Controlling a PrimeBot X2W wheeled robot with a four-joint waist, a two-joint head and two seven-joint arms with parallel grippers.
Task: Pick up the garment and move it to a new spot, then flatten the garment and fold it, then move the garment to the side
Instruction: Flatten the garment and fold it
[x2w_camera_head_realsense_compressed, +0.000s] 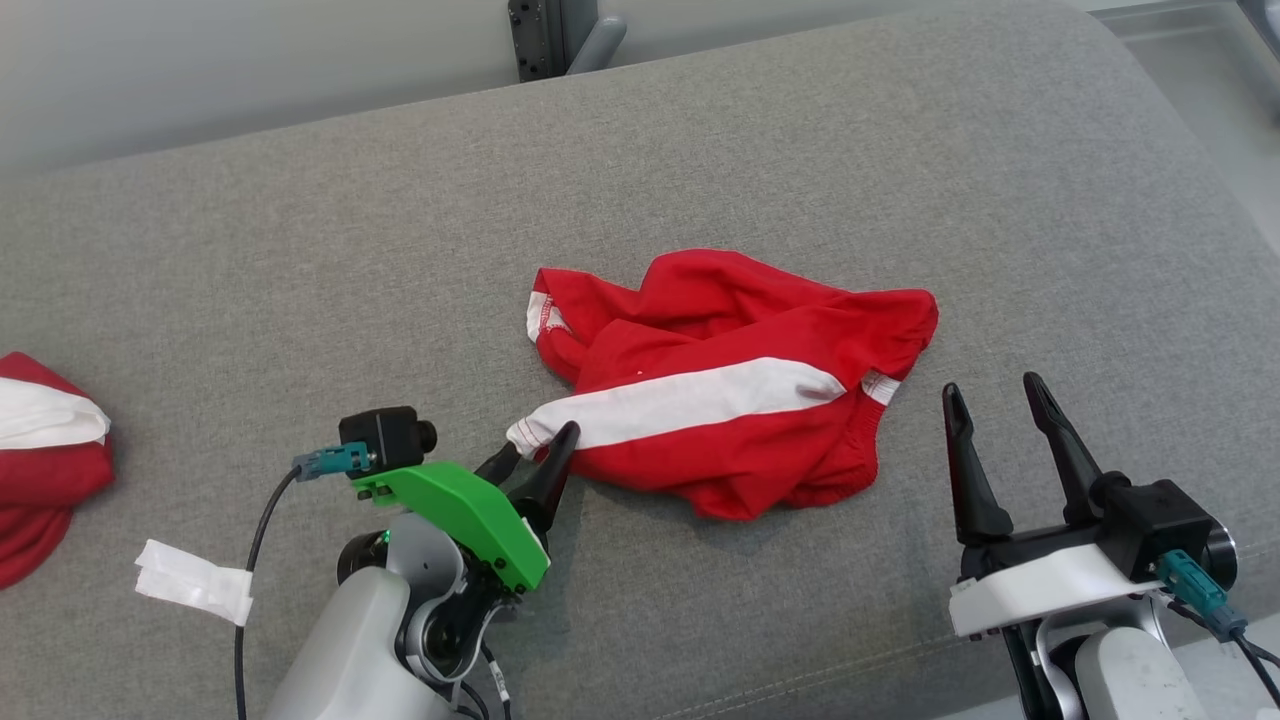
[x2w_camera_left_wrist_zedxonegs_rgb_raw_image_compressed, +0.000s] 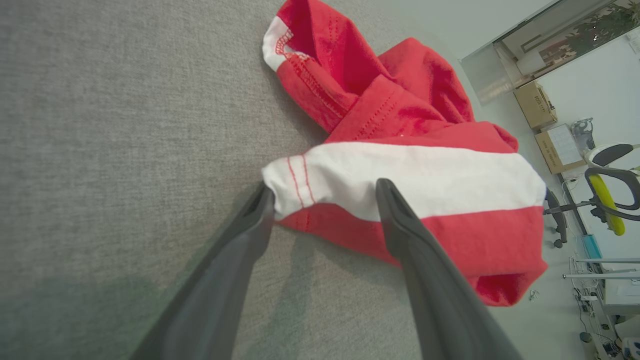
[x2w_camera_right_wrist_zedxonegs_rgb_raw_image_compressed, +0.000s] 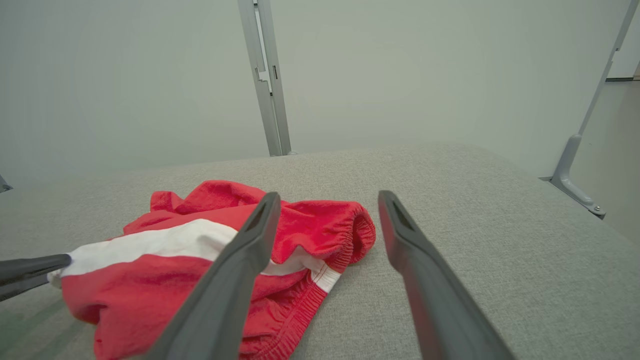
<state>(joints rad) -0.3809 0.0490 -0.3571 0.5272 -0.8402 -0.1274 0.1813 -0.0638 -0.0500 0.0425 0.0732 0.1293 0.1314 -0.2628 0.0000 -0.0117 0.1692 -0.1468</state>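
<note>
A crumpled red garment (x2w_camera_head_realsense_compressed: 720, 330) with a broad white stripe (x2w_camera_head_realsense_compressed: 700, 400) is seen lying on a grey cushion (x2w_camera_head_realsense_compressed: 300, 280), about midway across it. The left gripper (x2w_camera_head_realsense_compressed: 540, 450) is held at the garment's near left corner with its jaws parted. In the left wrist view one finger (x2w_camera_left_wrist_zedxonegs_rgb_raw_image_compressed: 250, 235) is placed at the stitched end of the stripe and the other (x2w_camera_left_wrist_zedxonegs_rgb_raw_image_compressed: 400, 225) lies over the stripe itself, so that corner is straddled but not pinched. The right gripper (x2w_camera_head_realsense_compressed: 992, 390) is found just beside the garment's right end, by the elastic waistband, spread wide and holding nothing. Well to the left of the garment, a second red-and-white cloth (x2w_camera_head_realsense_compressed: 40, 460) is cut off by the picture's edge.
</note>
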